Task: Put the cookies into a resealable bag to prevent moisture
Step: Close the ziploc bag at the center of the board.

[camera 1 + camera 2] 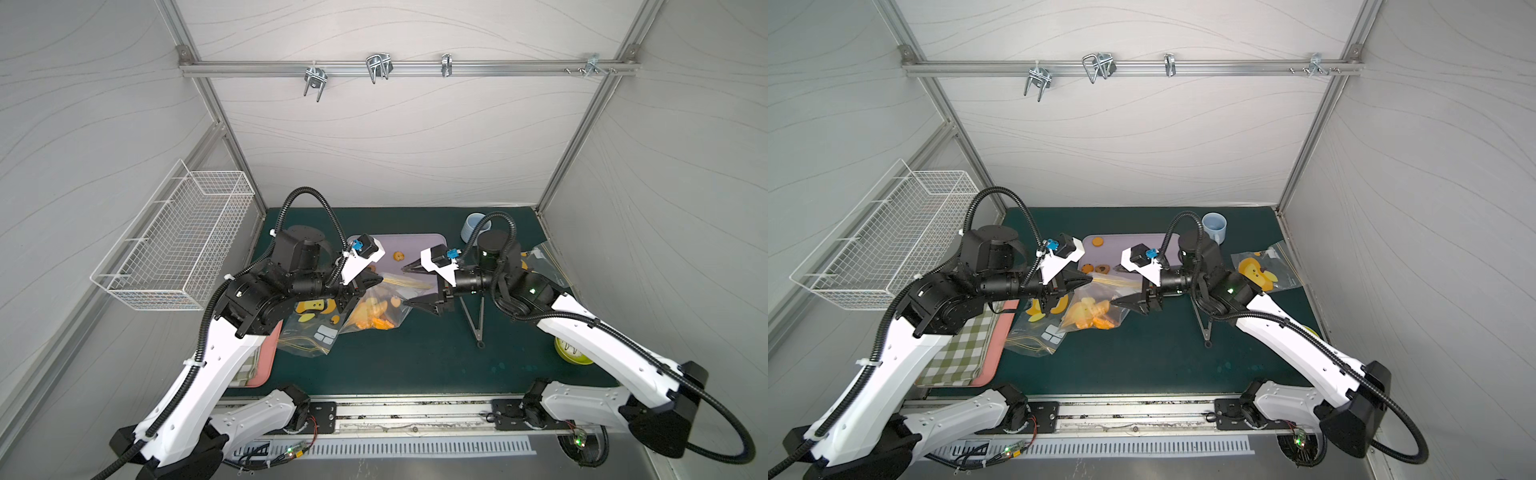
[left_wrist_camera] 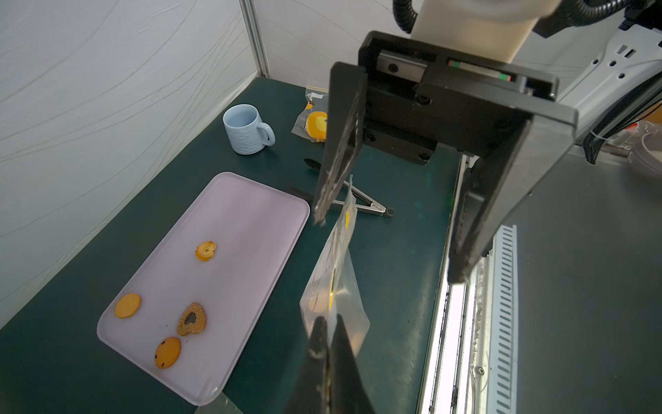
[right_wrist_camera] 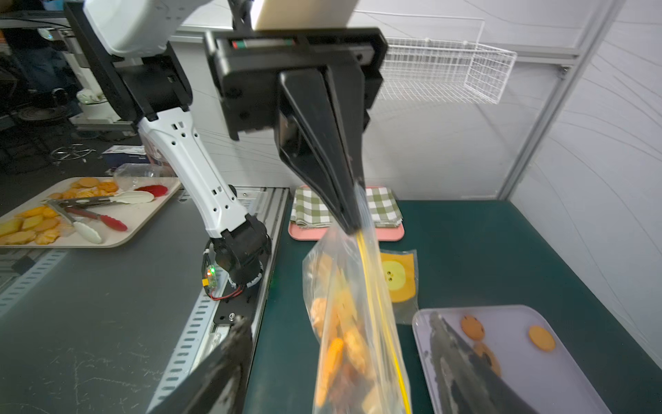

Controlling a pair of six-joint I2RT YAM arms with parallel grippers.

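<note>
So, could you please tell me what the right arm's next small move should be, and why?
Probably swing the right gripper over to the bag's top edge and close it there. Its fingers stand open and empty, the left gripper holds the bag up by its top edge, and four cookies lie on the tray. Whether the bag's mouth is open, I cannot tell.

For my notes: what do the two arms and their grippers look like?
The left arm and right arm have white shells with black joints and black corrugated cable hoses. A blue connector sits at each wrist. The left gripper and right gripper are black, with long tapered fingers.
</note>
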